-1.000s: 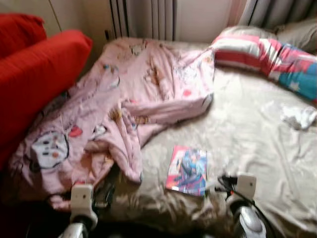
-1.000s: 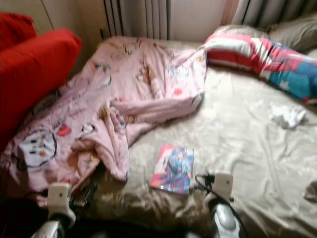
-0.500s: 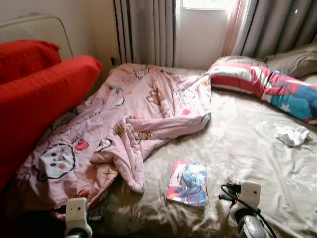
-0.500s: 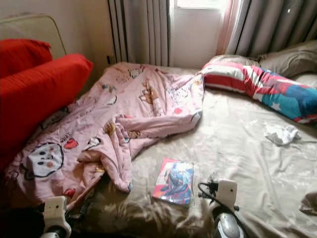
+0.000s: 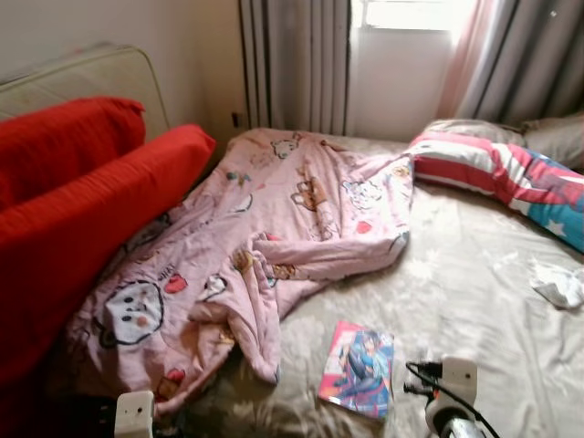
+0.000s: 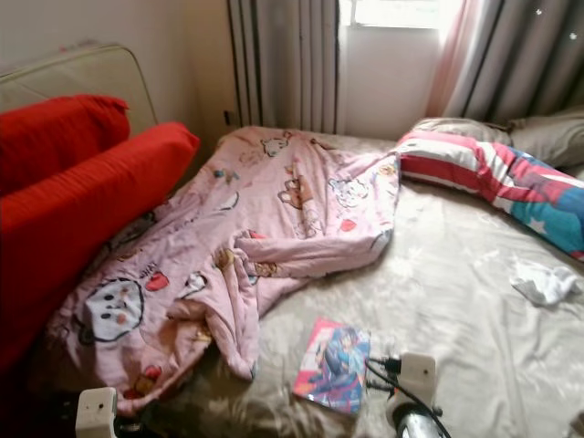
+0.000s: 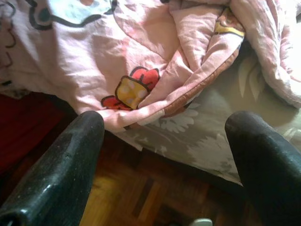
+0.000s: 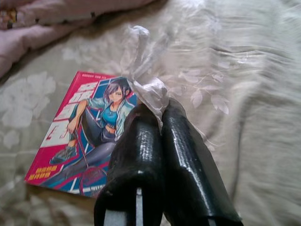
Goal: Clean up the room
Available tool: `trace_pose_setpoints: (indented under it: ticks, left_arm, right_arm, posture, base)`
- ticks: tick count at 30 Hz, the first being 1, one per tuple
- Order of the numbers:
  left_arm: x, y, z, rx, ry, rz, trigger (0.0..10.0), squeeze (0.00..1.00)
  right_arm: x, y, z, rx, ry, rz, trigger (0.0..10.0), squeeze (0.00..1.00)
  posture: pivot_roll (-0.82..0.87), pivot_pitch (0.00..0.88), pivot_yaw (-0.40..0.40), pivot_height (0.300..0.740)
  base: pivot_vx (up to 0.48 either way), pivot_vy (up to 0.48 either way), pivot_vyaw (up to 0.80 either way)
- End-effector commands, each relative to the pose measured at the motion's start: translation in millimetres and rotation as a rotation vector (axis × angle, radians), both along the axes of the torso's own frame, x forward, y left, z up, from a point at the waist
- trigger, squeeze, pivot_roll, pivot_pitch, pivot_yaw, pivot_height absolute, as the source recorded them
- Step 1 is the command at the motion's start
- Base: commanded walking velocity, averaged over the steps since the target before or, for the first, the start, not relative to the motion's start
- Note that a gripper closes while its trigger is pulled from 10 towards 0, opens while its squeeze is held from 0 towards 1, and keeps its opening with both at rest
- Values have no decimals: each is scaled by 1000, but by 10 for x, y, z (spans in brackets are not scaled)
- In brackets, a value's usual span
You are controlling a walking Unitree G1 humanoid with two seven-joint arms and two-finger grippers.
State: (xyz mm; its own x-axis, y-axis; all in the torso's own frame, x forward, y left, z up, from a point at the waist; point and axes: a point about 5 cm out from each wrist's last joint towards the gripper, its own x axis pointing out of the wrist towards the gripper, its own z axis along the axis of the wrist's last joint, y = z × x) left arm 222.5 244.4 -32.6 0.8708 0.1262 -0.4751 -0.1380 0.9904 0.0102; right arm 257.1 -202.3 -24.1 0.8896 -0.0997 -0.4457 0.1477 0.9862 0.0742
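Two grippers work low at the bed (image 5: pixel 474 301); the right gripper (image 8: pixel 157 110) pinches a clear plastic scrap (image 8: pixel 149 87) beside the magazine (image 5: pixel 358 369); the left gripper (image 7: pixel 164 141), jaws spread, hovers by the pink blanket (image 5: pixel 274 228).

Blanket (image 5: pixel 274 228) left on bed (image 5: pixel 474 301), book (image 5: pixel 358 370) right of it

I'm seeing lettering on the comic book (image 8: pixel 82 136) lying on the bed (image 8: pixel 244 94): a line along its red top edge and yellow characters at the lower corner, both too small and blurred for me to be reading.
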Motion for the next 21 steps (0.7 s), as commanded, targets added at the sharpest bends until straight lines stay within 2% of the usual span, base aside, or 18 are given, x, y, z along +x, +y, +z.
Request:
trace_pose_setpoints:
  ticks: [1, 2, 3, 5, 7, 10, 14, 21]
  left_arm:
    - [-83, 2, -98, 9, 85, -12, 10000, 0]
    - [-83, 2, -98, 9, 85, -12, 10000, 0]
    - [-138, -7, -159, 7, 136, -9, 10000, 0]
    - [-159, -10, -180, 7, 155, -8, 10000, 0]
    - [-287, -41, -293, 3, 251, -10, 10000, 0]
    - [-376, -66, -363, 5, 312, -7, 10000, 0]
    - [-383, -112, -382, -5, 319, -3, 10000, 0]
    - [-361, -164, -390, -21, 326, -17, 10000, 0]
  right_arm:
    - [-126, -2, -133, -8, 102, 7, 10000, 0]
    - [-126, -2, -133, -8, 102, 7, 10000, 0]
    - [-206, 35, -216, -12, 168, 30, 10000, 0]
    - [-234, 48, -242, -16, 189, 39, 10000, 0]
    - [-379, 40, -356, -37, 284, 44, 10000, 0]
    - [-524, 36, -457, -41, 372, 31, 10000, 0]
    - [-610, 39, -511, -46, 419, 30, 10000, 0]
    - [-610, 72, -518, -51, 431, 52, 10000, 0]
  posture:
    - [54, 0, -18, 740]
    - [54, 0, -18, 740]
    - [49, 0, -18, 740]
    - [46, 0, -18, 740]
    - [52, 0, -17, 740]
    - [41, 0, -16, 740]
    - [49, 0, -23, 740]
    - [41, 0, -21, 740]
  base:
    - [0, 0, 0]
    - [0, 0, 0]
    - [0, 0, 0]
    - [0, 0, 0]
    - [0, 0, 0]
    - [0, 0, 0]
    - [0, 0, 0]
    - [0, 0, 0]
